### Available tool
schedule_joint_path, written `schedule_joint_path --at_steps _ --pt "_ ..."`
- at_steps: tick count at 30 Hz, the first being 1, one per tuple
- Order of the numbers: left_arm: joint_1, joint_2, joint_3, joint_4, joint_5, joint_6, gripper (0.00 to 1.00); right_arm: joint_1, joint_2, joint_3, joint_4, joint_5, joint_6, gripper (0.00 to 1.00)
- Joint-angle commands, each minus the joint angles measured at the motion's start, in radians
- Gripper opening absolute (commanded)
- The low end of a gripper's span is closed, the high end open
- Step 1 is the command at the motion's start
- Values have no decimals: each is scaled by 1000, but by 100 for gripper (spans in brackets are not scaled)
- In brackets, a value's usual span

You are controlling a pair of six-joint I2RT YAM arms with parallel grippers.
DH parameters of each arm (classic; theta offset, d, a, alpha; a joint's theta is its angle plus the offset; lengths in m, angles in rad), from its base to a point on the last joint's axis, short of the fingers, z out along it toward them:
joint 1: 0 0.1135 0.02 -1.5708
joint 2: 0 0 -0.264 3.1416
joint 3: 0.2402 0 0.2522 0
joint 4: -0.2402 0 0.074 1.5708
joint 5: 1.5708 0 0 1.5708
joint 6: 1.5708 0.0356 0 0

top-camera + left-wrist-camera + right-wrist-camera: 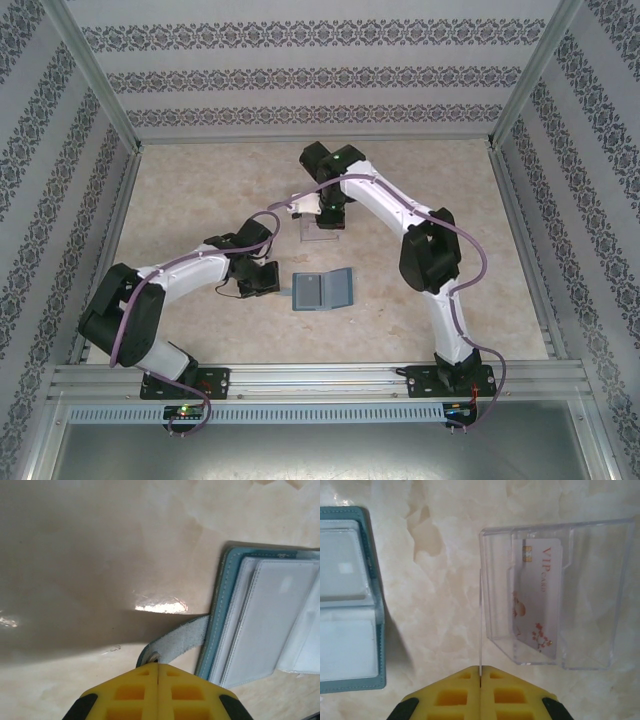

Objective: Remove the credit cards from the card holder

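Left gripper (158,665), shut, touched the strap (180,640), grip unclear. The open card holder (260,615) lay just to its right, long side running sideways. Right gripper (481,669), shut, sat farther off.

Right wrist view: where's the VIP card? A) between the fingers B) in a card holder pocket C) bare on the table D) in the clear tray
D: the VIP card sits inside the clear tray, apart from the open card holder.

Glossy marble-look table (75,555), stitched matt card holder (220,610), clear plastic tray (590,580) w/ glossy credit card (535,600).
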Motion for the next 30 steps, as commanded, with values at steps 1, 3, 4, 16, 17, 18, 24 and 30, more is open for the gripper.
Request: schedule_joint_path --at_steps 1,3,4,16,17,18,24,30 --pt "16 -35 -16 -3 -23 -15 2 -5 41 82 -64 16 -57 1" --pt "18 -47 -20 -13 -28 -17 2 -6 64 118 -74 6 -64 1" --pt "19 -53 -20 -21 -30 -18 2 -7 72 131 -73 1 -68 1" --pt "36 -106 -34 -68 -58 -21 2 -11 207 315 -113 39 -110 1" --pt "37 -108 -35 -71 -59 -22 2 -12 213 321 -115 40 -112 1" --pt "40 -110 -37 -70 -60 -22 2 -11 218 322 -117 40 -114 1" --pt "48 -102 -40 -63 -54 -21 2 -15 243 319 -138 33 -112 1" --pt "51 -80 -38 -52 -43 -15 2 -14 261 307 -149 3 -100 2"
